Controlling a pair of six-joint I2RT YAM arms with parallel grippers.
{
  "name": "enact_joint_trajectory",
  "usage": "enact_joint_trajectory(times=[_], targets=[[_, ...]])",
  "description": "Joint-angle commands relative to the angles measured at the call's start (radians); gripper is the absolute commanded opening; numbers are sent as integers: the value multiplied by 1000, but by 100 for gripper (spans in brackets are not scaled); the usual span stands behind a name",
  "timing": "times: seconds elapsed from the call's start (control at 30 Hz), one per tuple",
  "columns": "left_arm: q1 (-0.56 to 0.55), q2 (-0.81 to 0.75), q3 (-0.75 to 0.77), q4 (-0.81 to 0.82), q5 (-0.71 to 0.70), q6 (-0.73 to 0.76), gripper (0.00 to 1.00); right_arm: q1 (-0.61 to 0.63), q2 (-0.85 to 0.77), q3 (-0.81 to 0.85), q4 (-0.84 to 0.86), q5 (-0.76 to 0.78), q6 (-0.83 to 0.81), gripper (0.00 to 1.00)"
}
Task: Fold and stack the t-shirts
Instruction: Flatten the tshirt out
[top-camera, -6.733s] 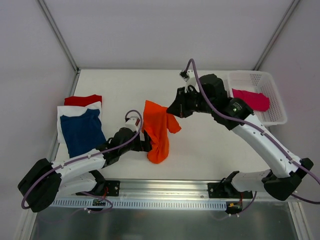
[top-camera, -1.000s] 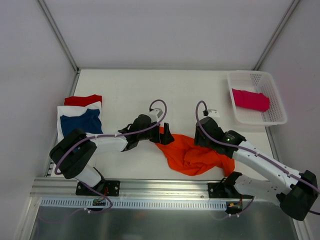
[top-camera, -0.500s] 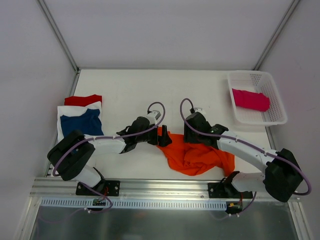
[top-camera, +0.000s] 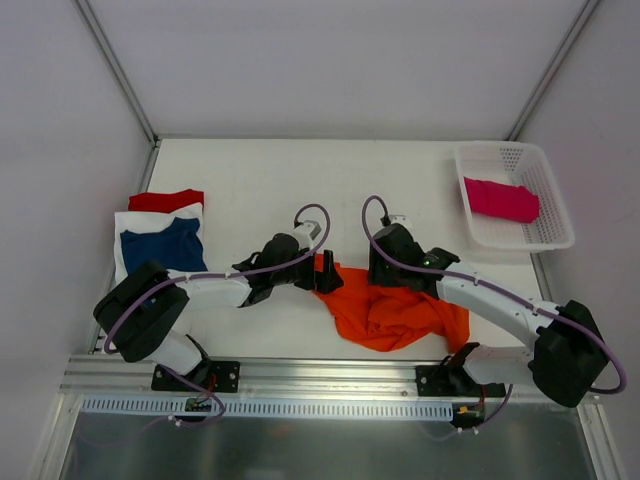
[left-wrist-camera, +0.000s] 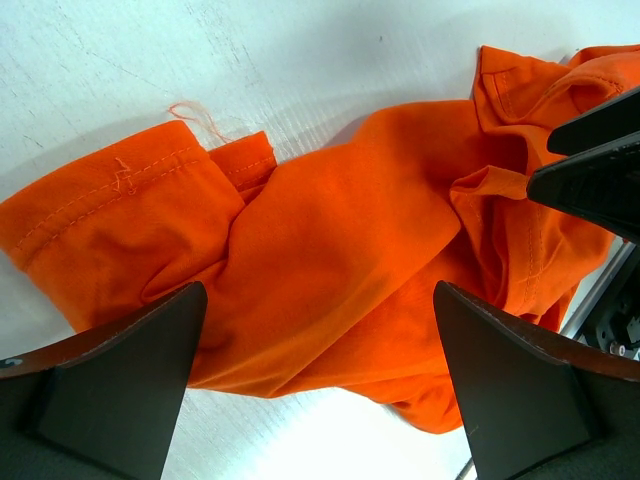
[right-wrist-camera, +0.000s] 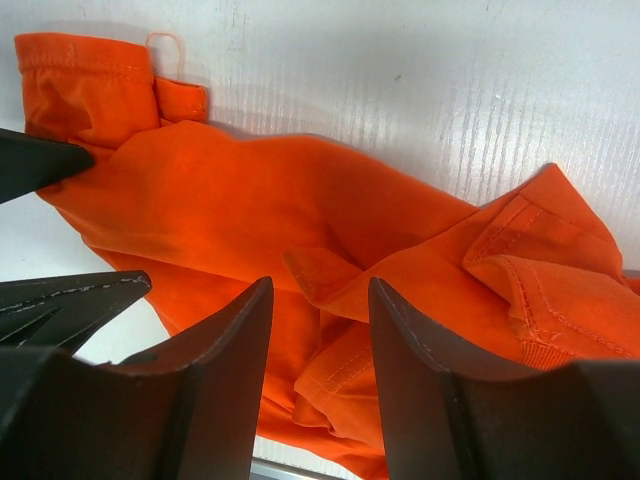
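A: Orange crumpled cloth t-shirt is seen well apart from the white plastic mesh basket.
B: Nothing is held: left gripper is spread wide, right gripper half-parted. Hem edges should be pinched, not bunched folds.

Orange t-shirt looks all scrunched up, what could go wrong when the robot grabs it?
The crumpled orange cloth t-shirt lies in overlapping layers, so the right gripper, open over a raised fold, might pinch several layers and lift a lump. The open left gripper sits close beside it above the same shirt; they could bump.
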Motion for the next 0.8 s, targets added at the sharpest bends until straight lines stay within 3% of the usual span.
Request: enact_joint_trajectory(times=[0.0,0.33,0.43,0.47,0.57,0.77], targets=[[-7,-29,-1,16,-15,14,99,-3,-1,37,-17,-13,-8,47],[-7,-49,-18,5,-41,21,99,-1,59,29,3,-37,-2,44],[-7,-53,-23,2,-48,23,99,-3,67,31,4,-33,-5,33],[-7,-55,-23,4,-50,23,99,-3,68,31,4,-33,-8,19],[-7,-61,-26,2,-55,26,99,-3,65,40,3,-37,-21,1],[-7,-85,-21,-38,-87,40,99,-4,28,182,-72,12,-106,0]])
